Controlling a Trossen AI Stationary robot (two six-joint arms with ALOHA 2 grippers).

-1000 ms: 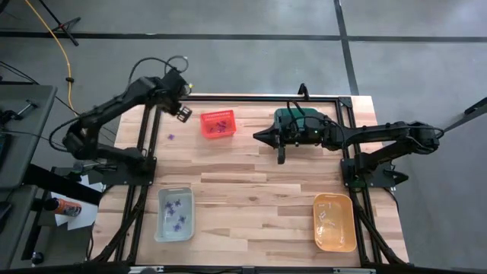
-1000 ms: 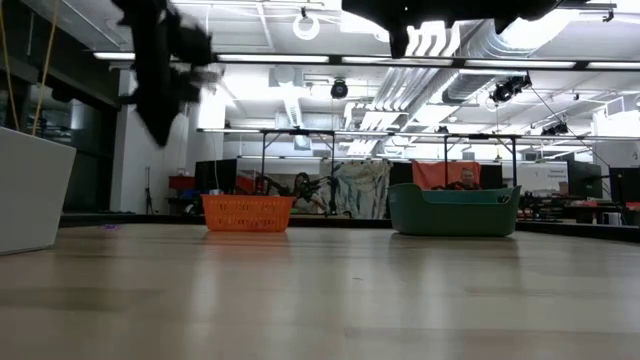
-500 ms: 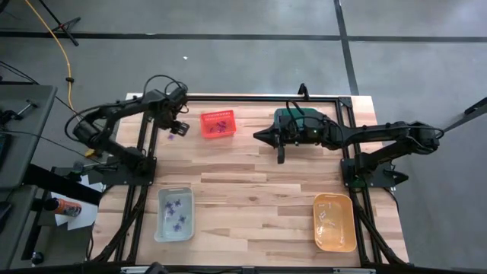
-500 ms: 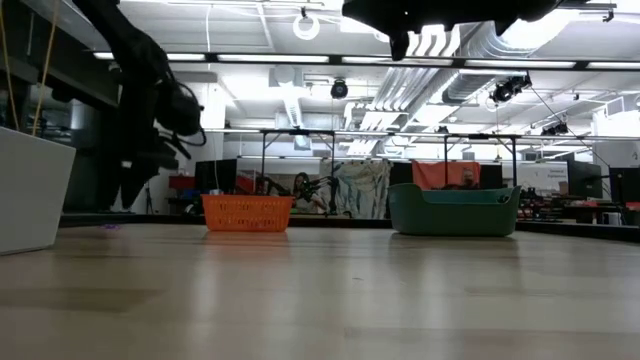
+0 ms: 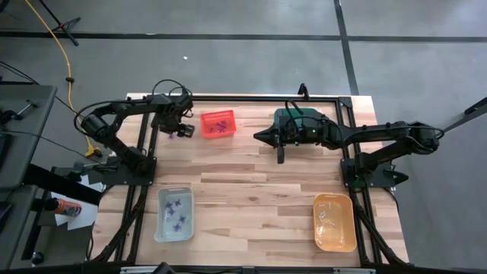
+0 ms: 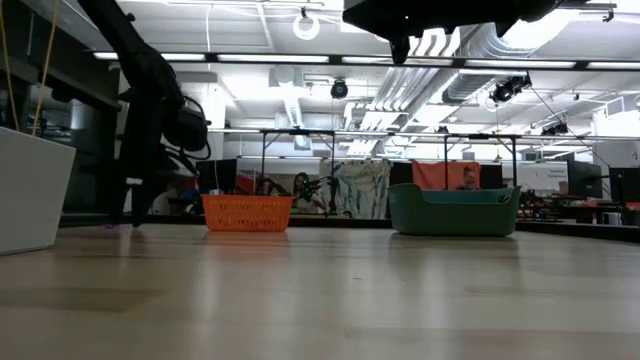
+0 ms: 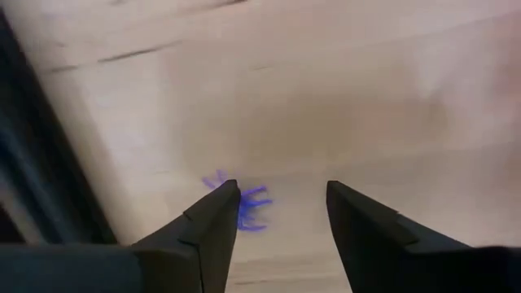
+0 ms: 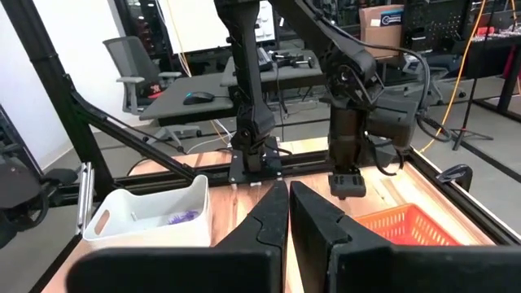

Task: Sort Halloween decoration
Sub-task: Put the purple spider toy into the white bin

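A tiny purple spiky Halloween decoration (image 7: 252, 205) lies on the wood at the table's far left. My left gripper (image 7: 281, 199) stands open just above it, pointing down, and the trinket sits beside one fingertip (image 7: 221, 202), partly behind it. In the high view this gripper (image 5: 176, 128) is left of the red bin (image 5: 218, 124), which holds more purple trinkets. My right gripper (image 5: 262, 135) hangs shut over the table's far middle, holding nothing. My left gripper comes at the purple trinket from above, pointing down, with one fingertip (image 7: 221, 202) right at the trinket's edge. That finger covers the meeting place, so I cannot tell whether it touches. The trinket lies flat on the table.
A green bin (image 5: 293, 116) sits under the right arm at the far side. A clear bin (image 5: 175, 214) with purple trinkets is near left, and an orange bin (image 5: 335, 221) is near right. Bare wood lies between them. A black frame (image 5: 251, 97) edges the table.
My left gripper has come down from high beside the red bin to just above the table, shifting a little toward the near edge, onto the loose purple trinket. The right arm has kept still.
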